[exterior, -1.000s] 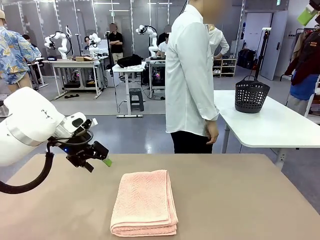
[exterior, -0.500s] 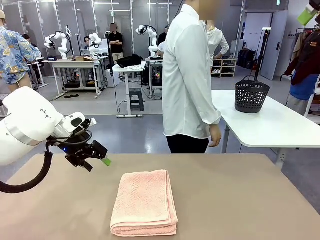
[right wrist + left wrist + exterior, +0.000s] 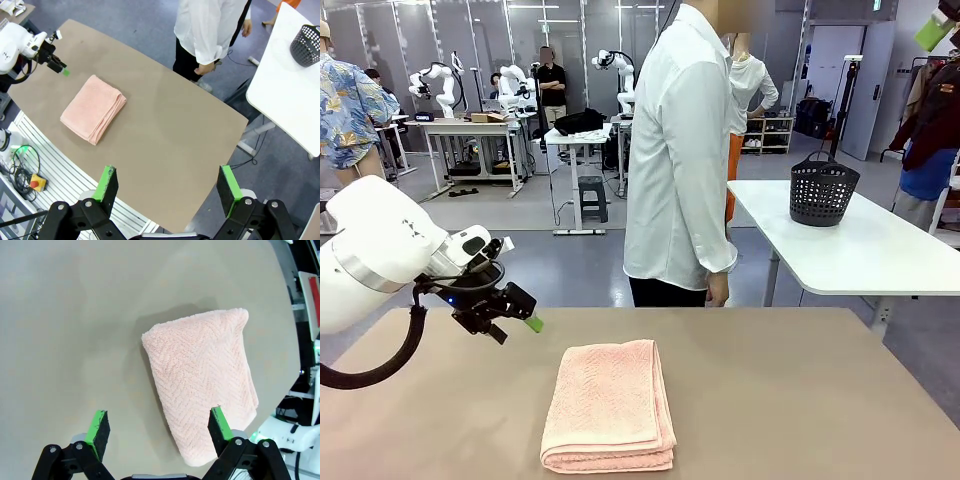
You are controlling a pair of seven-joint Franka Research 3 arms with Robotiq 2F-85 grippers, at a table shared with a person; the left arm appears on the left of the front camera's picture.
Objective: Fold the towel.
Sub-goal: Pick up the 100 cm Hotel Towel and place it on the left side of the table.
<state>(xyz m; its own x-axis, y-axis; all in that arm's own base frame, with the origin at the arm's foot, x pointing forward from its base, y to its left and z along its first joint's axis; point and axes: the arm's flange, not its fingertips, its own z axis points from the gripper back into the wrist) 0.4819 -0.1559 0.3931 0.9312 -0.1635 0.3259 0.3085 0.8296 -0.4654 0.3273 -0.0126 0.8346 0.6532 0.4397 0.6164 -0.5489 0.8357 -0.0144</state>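
Tan tabletop (image 3: 800,400) fills the lower half of the front view, and on it, at lower centre, lies the towel (image 3: 609,403), salmon-pink, folded into a thick rectangle with stacked layers showing at its near edge. Nothing touches it.

At centre left of that frame the left gripper (image 3: 516,318) hangs above the table, up and to the left of the towel and apart from it. In the left wrist view its 2 green-padded fingers (image 3: 98,427) stand wide apart with nothing between them, and the towel (image 3: 205,385) lies flat at centre right, herringbone weave plain.

From high above, the right gripper (image 3: 169,189) at the bottom of the right wrist view also spreads its fingers wide, gripping nothing, and the towel (image 3: 93,108) sits at the left of that frame, well below it.

Beyond the far table edge, at upper centre of the front view, a person in a white shirt (image 3: 680,160) stands side-on. Farther right, a dark basket (image 3: 824,189) rests on a white table (image 3: 880,255).
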